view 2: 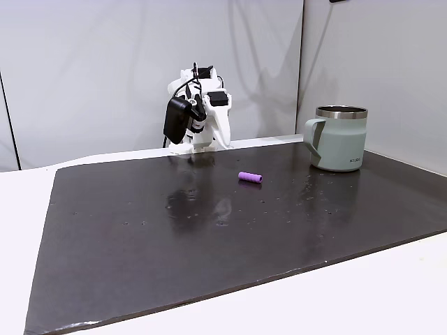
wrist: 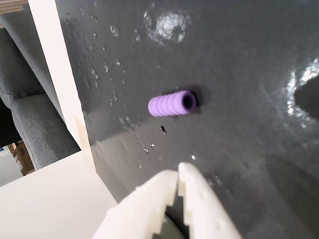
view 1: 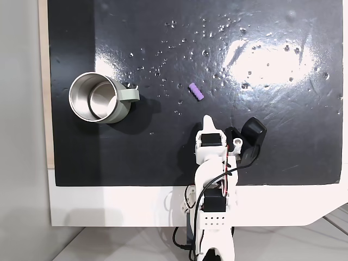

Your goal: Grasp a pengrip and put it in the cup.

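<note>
White arm (view 1: 212,163), black servos, cables

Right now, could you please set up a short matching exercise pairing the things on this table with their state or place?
Things:
1. pengrip
2. cup
3. gripper
4. black mat

States or places:
A. standing upright, nothing visible inside it
B. jaws closed together, holding nothing
C. lying on its side on the mat, apart from the cup
D. flat under everything, speckled with small shiny spots

Pairs: 1-C, 2-A, 3-B, 4-D
</note>
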Motion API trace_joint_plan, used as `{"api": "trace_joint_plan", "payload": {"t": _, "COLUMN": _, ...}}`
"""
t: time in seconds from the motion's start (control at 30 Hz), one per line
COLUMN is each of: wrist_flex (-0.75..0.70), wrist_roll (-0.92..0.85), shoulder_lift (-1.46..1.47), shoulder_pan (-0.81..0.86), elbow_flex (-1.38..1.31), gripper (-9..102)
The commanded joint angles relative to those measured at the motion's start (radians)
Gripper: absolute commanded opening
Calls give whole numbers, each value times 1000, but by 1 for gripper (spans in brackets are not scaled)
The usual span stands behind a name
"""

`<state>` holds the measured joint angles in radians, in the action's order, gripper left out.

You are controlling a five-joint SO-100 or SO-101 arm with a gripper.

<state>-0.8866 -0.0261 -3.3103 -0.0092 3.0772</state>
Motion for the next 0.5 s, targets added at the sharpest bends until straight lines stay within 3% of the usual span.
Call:
{"api": "trace_joint_plan", "payload": {"t": 0.0, "wrist_flex": 40, "wrist_roll": -15, "shoulder_lift": -8, "shoulder_pan": -15, "elbow_flex": -5, "gripper": 0}}
{"api": "trace_joint_plan", "payload": {"t": 0.37, "wrist_flex": 38, "wrist_roll": -20, "shoulder_lift": -8, "shoulder_pan": -14, "elbow_flex": -5, "gripper": 0}}
{"api": "trace_joint_plan", "payload": {"t": 0.47, "wrist_flex": 32, "wrist_roll": -91, "shoulder_lift": -8, "shoulder_pan": -2, "elbow_flex": -11, "gripper": 0}}
